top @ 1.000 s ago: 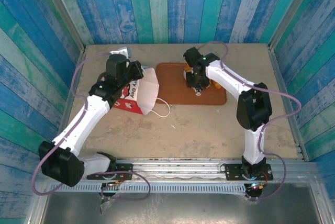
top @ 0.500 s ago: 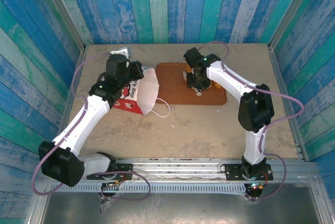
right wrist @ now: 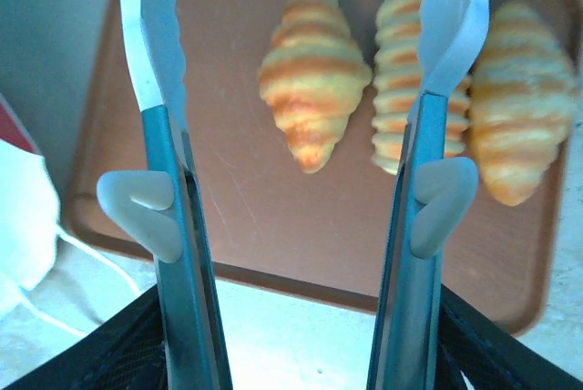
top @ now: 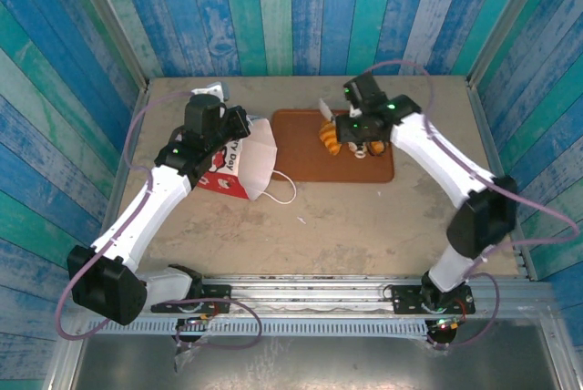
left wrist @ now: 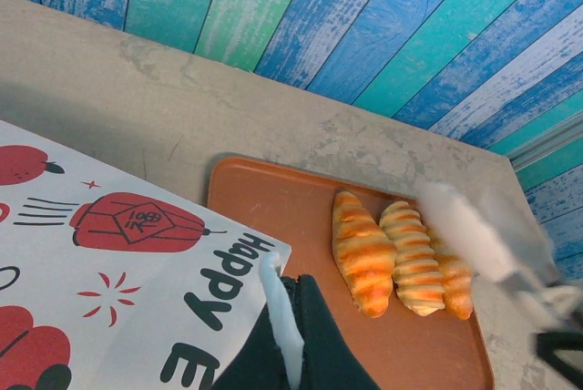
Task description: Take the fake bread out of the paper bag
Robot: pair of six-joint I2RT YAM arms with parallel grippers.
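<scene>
Blue plank walls (top: 319, 16) enclose a beige counter (top: 364, 217). The bag (top: 255, 167) lies on its side, mouth toward the tray (top: 291, 135); we judge this keeps transfers short. The left hand (left wrist: 290, 317) is clamped on the bag's rim, apparently to steady it. The right hand (right wrist: 301, 7) hangs over the tray, fingers (right wrist: 150, 44) apart, empty. Three croissants (right wrist: 314, 89) lie side by side there. We cannot see inside the bag.

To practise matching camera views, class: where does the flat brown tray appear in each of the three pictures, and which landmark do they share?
Top external: tray just above mid-frame, right of the paper bag.
Left wrist: tray at lower right, beyond the bag.
Right wrist: tray spanning most of the frame.
Shared landmark: three croissants lying on it.
</scene>
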